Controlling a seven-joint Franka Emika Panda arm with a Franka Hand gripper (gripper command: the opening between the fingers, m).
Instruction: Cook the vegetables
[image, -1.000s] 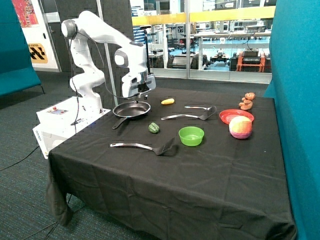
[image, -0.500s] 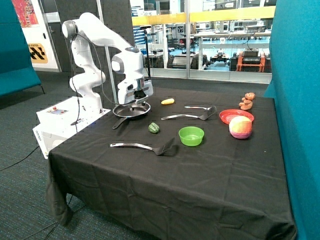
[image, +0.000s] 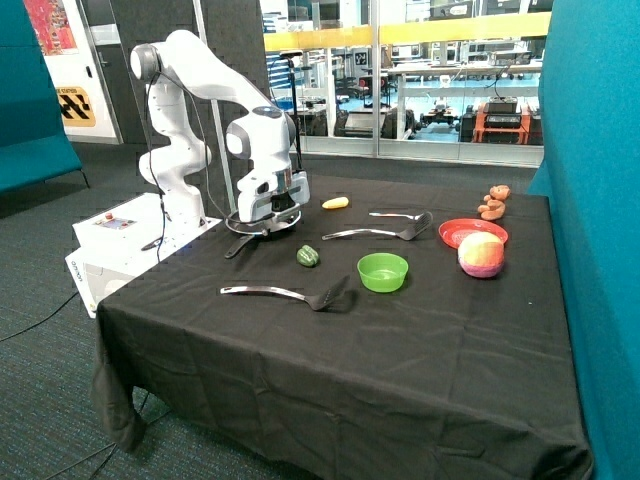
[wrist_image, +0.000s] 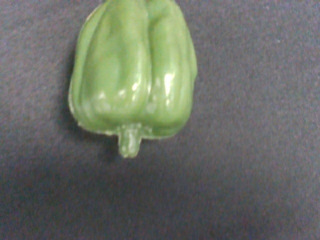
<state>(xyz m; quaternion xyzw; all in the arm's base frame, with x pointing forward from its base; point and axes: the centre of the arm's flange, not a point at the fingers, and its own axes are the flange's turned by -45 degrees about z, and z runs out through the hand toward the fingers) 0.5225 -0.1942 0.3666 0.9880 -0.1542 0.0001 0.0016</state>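
On the black surface lie both vegetables, green pepper beside the pan, yellow one behind. Green bowl holds nothing. Pincer sits low at the pan; its opening I cannot tell.

black-clothed table, pan, vegetables, utensils

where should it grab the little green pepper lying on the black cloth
Probably across the small glossy green toy pepper's ribbed body, from straight above. It lies on its side on the black tablecloth, stem level with the cloth, clear space around it. The stem looks too thin. The gripper hangs over the black frying pan.
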